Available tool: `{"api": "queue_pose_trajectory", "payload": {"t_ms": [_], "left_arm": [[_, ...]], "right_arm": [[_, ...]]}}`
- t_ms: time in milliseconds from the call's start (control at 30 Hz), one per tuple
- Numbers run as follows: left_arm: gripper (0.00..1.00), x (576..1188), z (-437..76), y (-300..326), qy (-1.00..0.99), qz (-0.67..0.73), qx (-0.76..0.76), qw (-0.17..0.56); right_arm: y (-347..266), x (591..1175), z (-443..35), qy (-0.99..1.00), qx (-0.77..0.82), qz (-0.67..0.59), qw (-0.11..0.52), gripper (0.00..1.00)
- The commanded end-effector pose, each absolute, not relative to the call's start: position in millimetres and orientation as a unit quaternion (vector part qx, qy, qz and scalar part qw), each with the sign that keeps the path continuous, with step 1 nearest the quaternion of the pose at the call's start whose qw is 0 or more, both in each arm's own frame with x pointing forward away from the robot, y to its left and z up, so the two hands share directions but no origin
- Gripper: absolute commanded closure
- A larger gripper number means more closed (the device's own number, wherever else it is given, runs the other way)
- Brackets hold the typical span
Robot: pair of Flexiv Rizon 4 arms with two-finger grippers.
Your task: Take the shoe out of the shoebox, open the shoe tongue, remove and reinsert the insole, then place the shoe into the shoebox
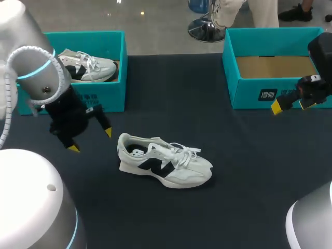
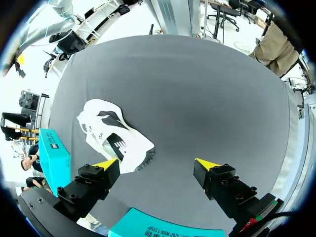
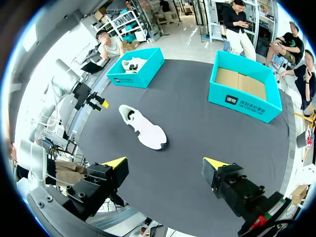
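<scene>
Our left gripper (image 1: 91, 140) hangs at the middle left of the head view, its yellow-tipped fingers spread wide with nothing between them. In its wrist view this left gripper (image 2: 157, 165) has only the dark worktop (image 2: 207, 98) between its fingers, and the shoe (image 2: 116, 136) lies close ahead of one finger. Our right gripper (image 1: 290, 105) sits at the right edge of the head view, just in front of the right shoebox (image 1: 249, 93). Its fingers are also wide apart and hold nothing, and from its wrist view the right gripper (image 3: 165, 163) looks down on the shoe (image 3: 142, 127) well ahead. The white shoe (image 1: 165, 161) with a dark side mark stands on its sole on the worktop (image 1: 233, 181) in the lower middle, heel to the left. The teal right shoebox at upper right shows its brown floor. The left shoebox (image 1: 98, 96) at upper left holds a second shoe (image 1: 85, 66).
</scene>
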State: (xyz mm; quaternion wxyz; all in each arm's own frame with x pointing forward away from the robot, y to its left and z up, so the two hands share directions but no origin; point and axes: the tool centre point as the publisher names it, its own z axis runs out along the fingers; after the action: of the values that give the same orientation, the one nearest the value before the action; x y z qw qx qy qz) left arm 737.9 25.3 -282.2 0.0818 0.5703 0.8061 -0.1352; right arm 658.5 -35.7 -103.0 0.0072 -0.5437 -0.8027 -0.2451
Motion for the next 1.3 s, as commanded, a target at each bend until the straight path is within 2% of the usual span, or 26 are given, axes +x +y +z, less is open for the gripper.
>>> {"api": "queue_pose_trajectory", "payload": {"t_ms": [33,433,567,767,900,1300], "left_arm": [[0.0,733.7,-284.0,30.6,0.801,-0.159,0.564,0.12],[0.0,733.7,-284.0,30.6,0.801,-0.159,0.564,0.12],[0.0,745.7,-279.8,50.8,0.836,-0.254,0.466,0.139],[0.0,751.4,-300.4,80.9,0.841,-0.366,0.388,0.089],[0.0,752.8,-315.9,95.6,0.842,-0.409,0.345,0.065],[0.0,746.7,-337.2,115.7,0.85,-0.48,0.208,0.055]], "right_arm": [[-34.2,662.8,-102.4,-0.803,-0.544,-0.242,0.01,0.0],[-34.2,662.8,-102.4,-0.803,-0.544,-0.242,0.01,0.0],[-34.2,662.8,-102.4,-0.803,-0.544,-0.242,0.01,0.0],[-34.2,662.8,-102.4,-0.803,-0.544,-0.242,0.01,0.0],[-34.2,662.8,-102.4,-0.803,-0.544,-0.242,0.01,0.0],[-34.2,662.8,-102.4,-0.803,-0.544,-0.242,0.01,0.0]]}}
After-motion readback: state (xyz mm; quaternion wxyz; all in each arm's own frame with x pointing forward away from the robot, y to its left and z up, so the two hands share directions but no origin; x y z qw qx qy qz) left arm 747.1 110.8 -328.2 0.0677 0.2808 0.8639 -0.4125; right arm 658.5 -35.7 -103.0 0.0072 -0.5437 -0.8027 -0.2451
